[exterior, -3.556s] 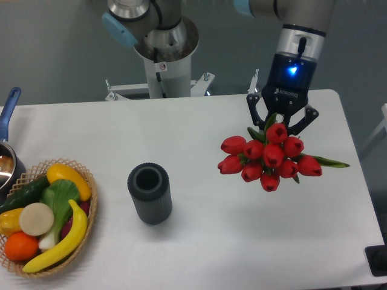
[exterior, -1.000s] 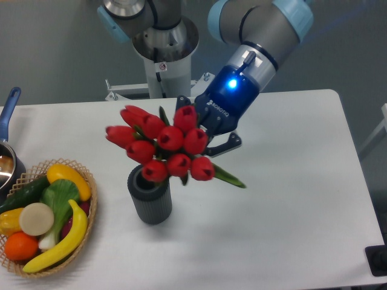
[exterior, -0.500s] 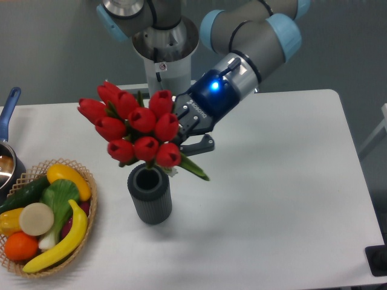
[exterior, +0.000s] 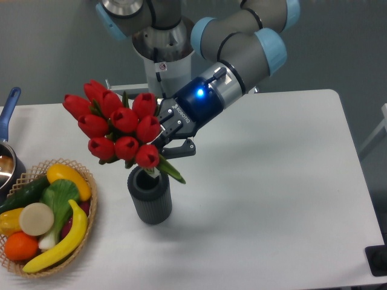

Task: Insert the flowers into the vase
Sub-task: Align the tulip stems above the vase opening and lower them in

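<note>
The flowers (exterior: 115,127), a tight bunch of red tulips with green leaves, hang tilted above and to the left of the vase. The vase (exterior: 150,196) is a dark grey ribbed cylinder standing upright on the white table. The lowest tulip and the stem ends sit right at the vase's mouth; I cannot tell if the stems are inside. My gripper (exterior: 170,138) is shut on the flowers' stems, just above and right of the vase, with its fingers partly hidden behind the blooms.
A woven basket (exterior: 91,202) of fruit and vegetables stands at the left front, close to the vase. A blue-handled pot (exterior: 9,109) is at the left edge. The robot's base (exterior: 162,60) stands behind the table. A dark object (exterior: 378,260) is at the right front corner.
The gripper has carried the flowers from the right side of the table leftward to over the vase. In the last half second the bunch shifted further left and slightly down.
</note>
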Motion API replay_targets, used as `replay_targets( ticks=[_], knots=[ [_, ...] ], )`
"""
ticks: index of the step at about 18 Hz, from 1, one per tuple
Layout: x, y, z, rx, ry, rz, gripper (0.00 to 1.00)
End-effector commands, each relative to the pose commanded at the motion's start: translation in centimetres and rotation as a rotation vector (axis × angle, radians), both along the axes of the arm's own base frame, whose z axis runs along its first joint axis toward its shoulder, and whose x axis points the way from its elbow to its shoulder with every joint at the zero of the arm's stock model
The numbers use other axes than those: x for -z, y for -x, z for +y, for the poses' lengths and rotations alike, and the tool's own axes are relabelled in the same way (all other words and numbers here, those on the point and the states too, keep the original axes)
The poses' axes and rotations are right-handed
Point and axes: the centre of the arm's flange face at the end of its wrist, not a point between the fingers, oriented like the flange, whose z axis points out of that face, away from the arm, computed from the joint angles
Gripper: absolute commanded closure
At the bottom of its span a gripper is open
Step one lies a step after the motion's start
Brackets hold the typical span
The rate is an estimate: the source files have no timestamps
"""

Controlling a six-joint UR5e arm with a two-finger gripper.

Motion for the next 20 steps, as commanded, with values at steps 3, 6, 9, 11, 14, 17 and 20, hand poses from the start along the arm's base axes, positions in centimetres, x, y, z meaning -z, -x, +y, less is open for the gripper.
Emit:
replay_targets(
  ticks=[3, 6, 9, 11, 14, 17, 20],
  knots=[
    [0.6, 0.0, 0.0, 0.013, -0.032, -0.028, 0.70],
    [1.2, -0.1, -0.2, 0.014, -0.036, -0.029, 0.70],
    [1.4, -0.2, -0.2, 0.016, -0.033, -0.035, 0.70],
    [2.0, -0.2, -0.1, 0.016, -0.029, -0.043, 0.70],
    [2.8, -0.4, -0.2, 0.017, -0.019, -0.060, 0.70],
    [3.7, -0.4, -0.2, 0.017, -0.010, -0.073, 0.70],
    [4.5, -0.2, 0.0, 0.018, -0.003, -0.085, 0.70]
  ],
)
